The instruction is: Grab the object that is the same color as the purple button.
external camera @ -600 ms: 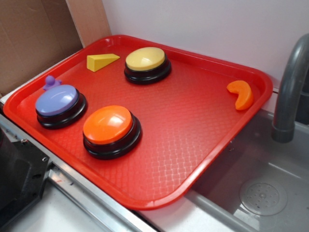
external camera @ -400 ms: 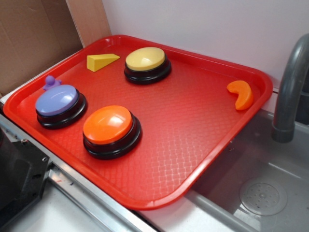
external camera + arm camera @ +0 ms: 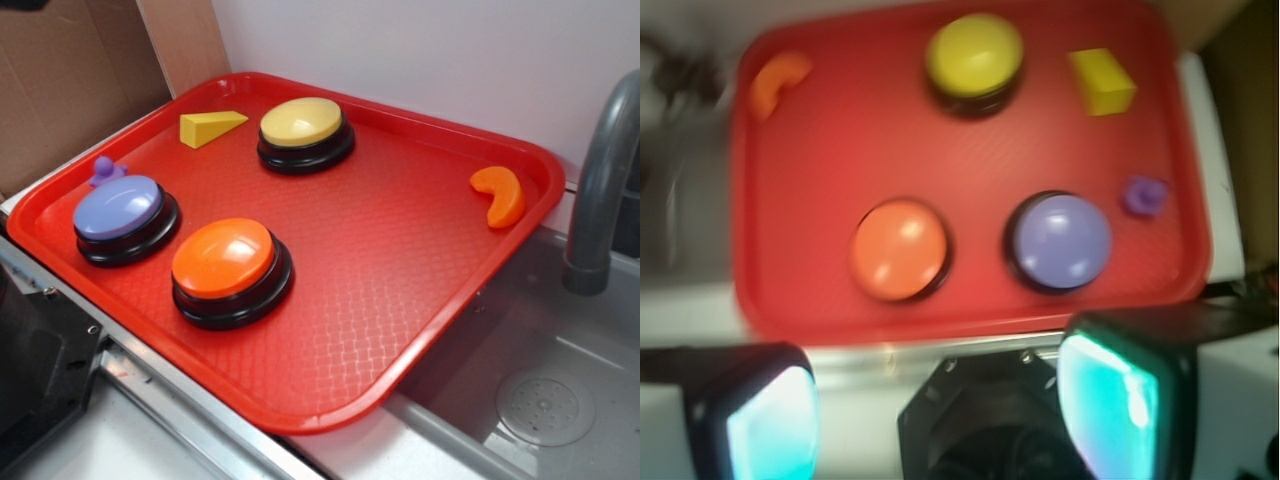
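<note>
Approach step: the gripper [image 3: 940, 400], jaws apart, hovers high above the tray [image 3: 820, 300]; next, descend onto the small purple piece [image 3: 1146, 195] beside the purple button [image 3: 1060, 241].

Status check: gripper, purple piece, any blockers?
Gripper open, high above tray, holding nothing. Small purple piece untouched behind purple button, near tray edge. Button crowds it.
</note>
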`<action>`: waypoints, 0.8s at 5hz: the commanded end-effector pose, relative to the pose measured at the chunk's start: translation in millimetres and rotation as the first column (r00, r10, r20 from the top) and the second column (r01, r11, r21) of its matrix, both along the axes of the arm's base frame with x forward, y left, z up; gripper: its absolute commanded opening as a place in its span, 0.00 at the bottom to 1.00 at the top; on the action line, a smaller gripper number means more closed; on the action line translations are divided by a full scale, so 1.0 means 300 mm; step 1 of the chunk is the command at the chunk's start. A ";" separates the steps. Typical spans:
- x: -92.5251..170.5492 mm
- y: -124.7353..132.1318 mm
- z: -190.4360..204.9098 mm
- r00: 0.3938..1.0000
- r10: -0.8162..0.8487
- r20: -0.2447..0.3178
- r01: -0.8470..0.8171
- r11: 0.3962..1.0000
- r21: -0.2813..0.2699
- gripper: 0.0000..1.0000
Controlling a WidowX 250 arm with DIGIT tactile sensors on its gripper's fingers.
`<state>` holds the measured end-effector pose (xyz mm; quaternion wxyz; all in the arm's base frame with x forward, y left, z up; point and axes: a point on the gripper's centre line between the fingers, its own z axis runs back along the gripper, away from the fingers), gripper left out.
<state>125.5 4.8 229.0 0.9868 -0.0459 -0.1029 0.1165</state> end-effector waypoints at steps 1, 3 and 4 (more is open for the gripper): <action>0.109 0.205 -0.106 0.926 0.377 0.003 -0.376 0.925 -0.047 1.00; 0.147 0.361 -0.287 0.716 0.697 0.044 -0.698 0.716 0.021 1.00; 0.158 0.413 -0.382 0.648 0.761 0.036 -0.761 0.649 -0.008 1.00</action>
